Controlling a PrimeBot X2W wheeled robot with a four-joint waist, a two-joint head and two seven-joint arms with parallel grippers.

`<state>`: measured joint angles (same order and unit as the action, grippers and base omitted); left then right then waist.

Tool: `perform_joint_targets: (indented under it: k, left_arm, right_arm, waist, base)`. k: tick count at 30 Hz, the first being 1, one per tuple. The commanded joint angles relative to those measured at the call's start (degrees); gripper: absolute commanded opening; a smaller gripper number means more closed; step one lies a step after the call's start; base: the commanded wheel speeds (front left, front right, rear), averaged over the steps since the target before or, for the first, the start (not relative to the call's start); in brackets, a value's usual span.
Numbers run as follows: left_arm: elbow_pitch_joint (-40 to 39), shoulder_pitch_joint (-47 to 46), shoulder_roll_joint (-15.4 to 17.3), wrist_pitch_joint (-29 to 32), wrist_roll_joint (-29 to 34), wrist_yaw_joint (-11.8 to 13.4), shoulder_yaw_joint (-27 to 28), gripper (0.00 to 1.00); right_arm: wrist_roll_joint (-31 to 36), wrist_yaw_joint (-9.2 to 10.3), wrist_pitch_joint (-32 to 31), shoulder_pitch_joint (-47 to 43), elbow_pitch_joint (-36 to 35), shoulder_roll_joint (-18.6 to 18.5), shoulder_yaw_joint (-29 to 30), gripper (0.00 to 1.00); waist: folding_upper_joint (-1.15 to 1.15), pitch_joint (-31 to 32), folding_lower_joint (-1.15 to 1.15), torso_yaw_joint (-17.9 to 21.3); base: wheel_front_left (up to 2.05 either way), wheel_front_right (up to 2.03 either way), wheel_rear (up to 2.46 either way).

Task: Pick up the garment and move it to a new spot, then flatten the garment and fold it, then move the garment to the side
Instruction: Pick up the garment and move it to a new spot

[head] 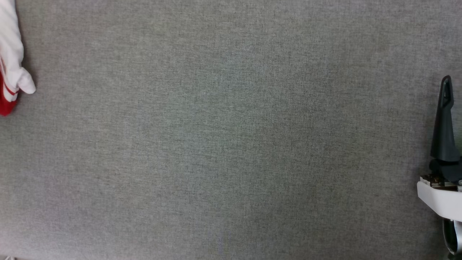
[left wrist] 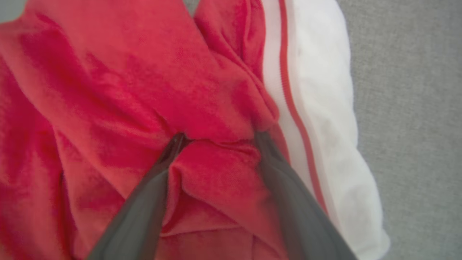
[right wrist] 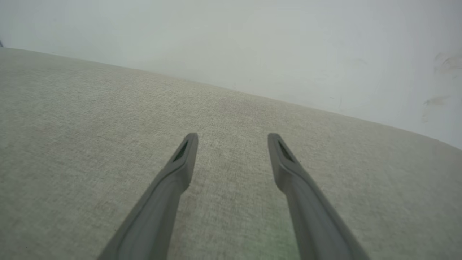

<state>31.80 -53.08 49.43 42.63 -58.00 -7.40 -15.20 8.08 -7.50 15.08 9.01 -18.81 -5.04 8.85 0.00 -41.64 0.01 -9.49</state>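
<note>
The left gripper (left wrist: pixel 219 139) stands with its two dark fingers (left wrist: pixel 144 209) spread wide, unclenched, tips sunk into folds of the garment (left wrist: pixel 108 90), a ridge of red cloth rising between them; nothing is pinched. In the left wrist view the red body of the shirt spreads from the fingers towards 9 and 12 o'clock, while a white sleeve (left wrist: pixel 325 119) with its red stripe (left wrist: pixel 288 90) lies at 3 o'clock, and beyond it the grey woven surface (left wrist: pixel 415 126). The right gripper (right wrist: pixel 232 139) is likewise released, its fingers parted over bare grey fabric and holding nothing, with a pale wall (right wrist: pixel 252 43) at 12 o'clock in its wrist view. From the head camera one right finger (head: pixel 444 122) points up at the 3 o'clock edge above its white wrist housing (head: pixel 440 198), well apart from the garment, of which a bunched white sleeve end and a scrap of red show at the 9 to 10 o'clock edge, lying on the grey surface.
</note>
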Motion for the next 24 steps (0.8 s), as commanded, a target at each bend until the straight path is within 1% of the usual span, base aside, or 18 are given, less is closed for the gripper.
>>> perform_joint_targets:
  k: [1,6,7,8,9,15,20,24]
  left_arm:
    - [0.3,0.7,-0.5,0.6,-0.6,0.0,-0.6,1.0]
    - [1.2,0.9,-2.4,2.1,-1.8,0.0,-4.5,1.0]
    - [1.4,0.9,-2.9,1.9,-1.9,0.0,-5.1,0.95]
    - [1.5,0.8,-3.1,1.4,-2.2,0.0,-5.5,0.32]
    - [1.6,0.6,-3.0,1.1,-2.2,0.0,-5.9,0.0]
    - [0.4,-2.0,0.8,-2.7,-1.9,0.0,-6.6,0.0]
    - [-4.0,-4.1,2.8,-5.0,0.0,0.0,-9.2,0.0]
    - [-8.6,-6.8,3.7,-4.8,1.1,0.0,-11.9,0.0]
  right_arm:
    - [0.2,0.02,0.1,0.8,0.0,-0.1,-0.1,1.0]
    - [0.4,0.02,0.1,1.5,1.0,0.2,-1.4,1.0]
    - [0.4,0.02,0.1,1.6,1.2,0.2,-1.6,1.0]
    - [0.3,0.02,0.1,1.6,1.3,0.3,-1.8,1.0]
    - [0.1,0.02,0.1,1.6,1.5,0.4,-1.9,1.0]
    - [-0.6,0.02,0.1,0.8,2.8,1.1,-2.2,1.0]
    - [-1.5,0.02,0.1,0.3,4.4,1.7,-2.6,1.0]
    - [-2.1,0.02,0.1,0.0,5.7,2.0,-3.4,1.0]
  waist:
    - [0.0,-0.3,-0.01,0.1]
    - [0.0,-0.9,-0.01,0.5]
    - [0.0,-0.7,-0.01,0.7]
    - [0.0,-0.5,-0.01,0.8]
    - [0.0,-0.1,-0.01,0.9]
    - [0.0,4.2,-0.01,1.2]
    - [0.0,9.2,-0.01,0.8]
    - [0.0,13.1,-0.01,0.9]
  base:
    - [0.0,0.0,0.0]
    - [0.0,0.0,0.0]
    - [0.0,0.0,0.0]
    - [0.0,0.0,0.0]
    - [0.0,0.0,0.0]
    - [0.0,0.0,0.0]
    - [0.0,0.0,0.0]
    - [0.0,0.0,0.0]
